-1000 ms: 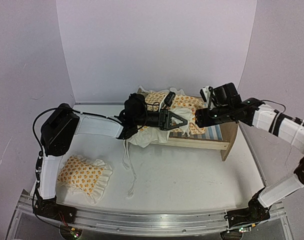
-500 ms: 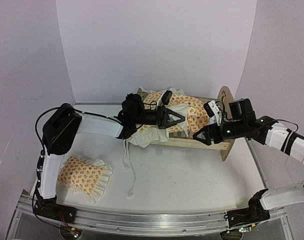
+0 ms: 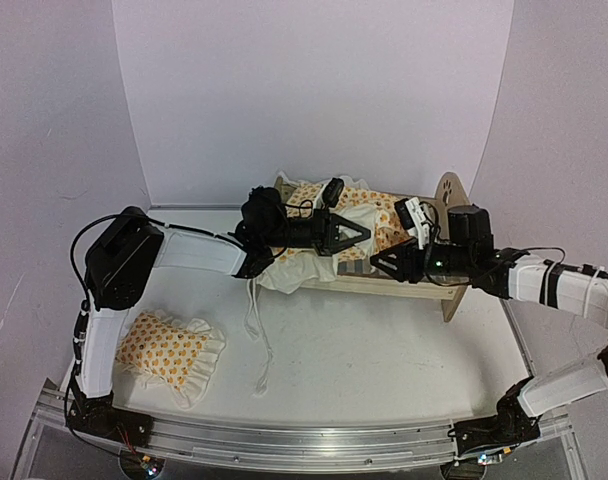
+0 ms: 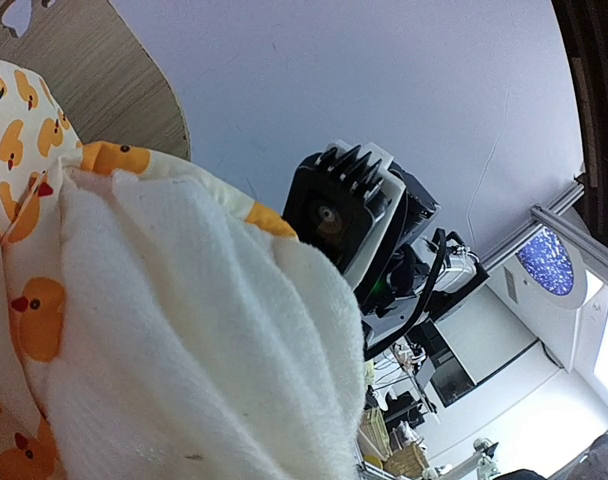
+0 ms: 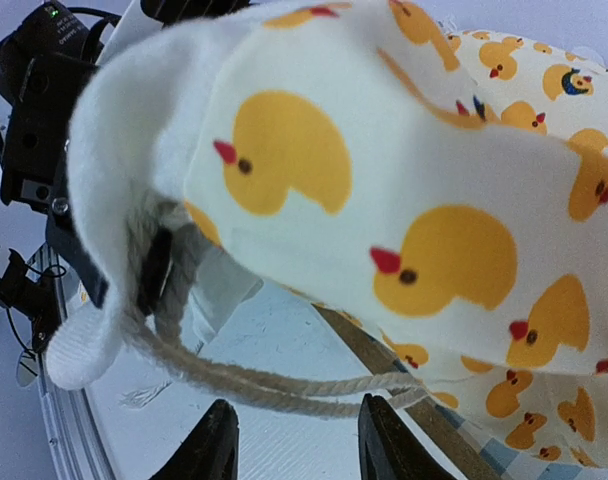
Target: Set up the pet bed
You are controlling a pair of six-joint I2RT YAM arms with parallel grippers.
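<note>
The pet bed (image 3: 409, 286) stands at the back right, its round headboard (image 3: 450, 191) on the right. The duck-print blanket (image 3: 379, 222) lies bunched on its striped mattress (image 3: 356, 268). My left gripper (image 3: 362, 237) is over the bed's left part, its fingers closed to a point in a raised white fold of the blanket (image 4: 174, 340); the fingers are hidden in the left wrist view. My right gripper (image 3: 382, 265) is open and empty at the bed's front rail (image 5: 424, 405), just under the raised blanket corner (image 5: 384, 200). A cord loop (image 5: 284, 385) hangs just beyond its fingertips (image 5: 216, 440).
The small ruffled pillow (image 3: 170, 348) lies on the table at the front left. White cords (image 3: 256, 325) trail from the blanket down onto the table left of the bed. The right arm's wrist (image 4: 352, 215) shows close behind the fold in the left wrist view.
My right gripper has come down from over the bed to its front rail and moved left under the raised blanket corner. My left gripper has hardly moved.
</note>
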